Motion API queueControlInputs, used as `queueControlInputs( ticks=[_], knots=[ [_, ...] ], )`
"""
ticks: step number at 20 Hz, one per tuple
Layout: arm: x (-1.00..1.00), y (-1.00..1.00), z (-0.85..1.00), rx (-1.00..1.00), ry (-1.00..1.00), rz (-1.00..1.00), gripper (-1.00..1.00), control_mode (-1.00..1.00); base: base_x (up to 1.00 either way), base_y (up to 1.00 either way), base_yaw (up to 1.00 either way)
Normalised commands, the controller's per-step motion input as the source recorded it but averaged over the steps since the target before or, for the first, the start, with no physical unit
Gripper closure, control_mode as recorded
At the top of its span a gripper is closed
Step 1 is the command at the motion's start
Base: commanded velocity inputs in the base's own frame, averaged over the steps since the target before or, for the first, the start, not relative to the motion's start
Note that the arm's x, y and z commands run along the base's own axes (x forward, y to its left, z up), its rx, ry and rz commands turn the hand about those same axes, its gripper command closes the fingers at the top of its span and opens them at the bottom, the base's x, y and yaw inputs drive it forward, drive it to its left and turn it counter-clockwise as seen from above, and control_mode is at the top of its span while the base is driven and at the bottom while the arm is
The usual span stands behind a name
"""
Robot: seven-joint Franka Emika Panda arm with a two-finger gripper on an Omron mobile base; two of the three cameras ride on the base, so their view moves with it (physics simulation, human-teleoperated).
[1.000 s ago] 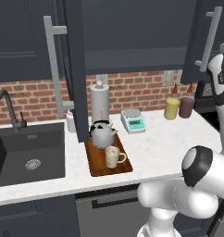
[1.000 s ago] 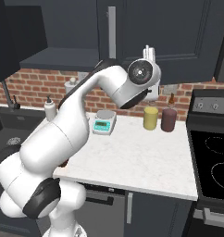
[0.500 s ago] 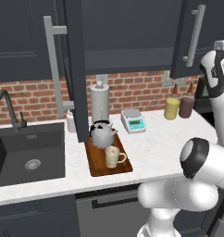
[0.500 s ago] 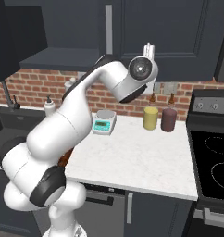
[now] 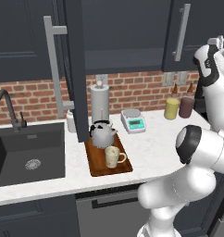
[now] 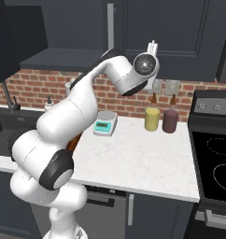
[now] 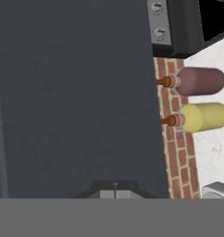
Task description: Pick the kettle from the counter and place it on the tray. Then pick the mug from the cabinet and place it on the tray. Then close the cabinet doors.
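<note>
The silver kettle (image 5: 102,134) and the cream mug (image 5: 113,156) both stand on the wooden tray (image 5: 97,169) on the white counter (image 5: 155,148). The cabinet (image 5: 125,32) is dark inside. Its left door (image 5: 75,69) juts out wide open, edge-on. Its right door (image 5: 199,32) stands almost flush with the cabinet front. High up, my gripper (image 5: 219,41) (image 6: 153,45) is shut with nothing in it, its tips against that right door (image 6: 180,32). In the hand view the door's dark panel (image 7: 77,92) is very close.
A yellow canister (image 5: 171,109) and a maroon canister (image 5: 186,106) stand by the brick wall below my hand. A scale (image 5: 133,121) and a paper-towel roll (image 5: 99,102) sit behind the tray. The sink (image 5: 26,152) lies left, the stove (image 6: 213,158) right.
The right cabinet door has swung from half open to nearly closed, with my hand following it toward the cabinet. Kettle, mug and tray have stayed put.
</note>
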Motion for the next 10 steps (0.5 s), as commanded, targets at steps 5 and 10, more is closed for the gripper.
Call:
queueControlInputs(
  ticks=[5,10],
  knots=[
    [0.51,0.01,-0.07,0.13,-0.02,0.00,1.00,-1.00,0.00,0.00,0.00],
    [0.36,0.12,-0.18,0.05,-0.07,0.00,1.00,-1.00,0.00,0.00,0.00]
  ],
)
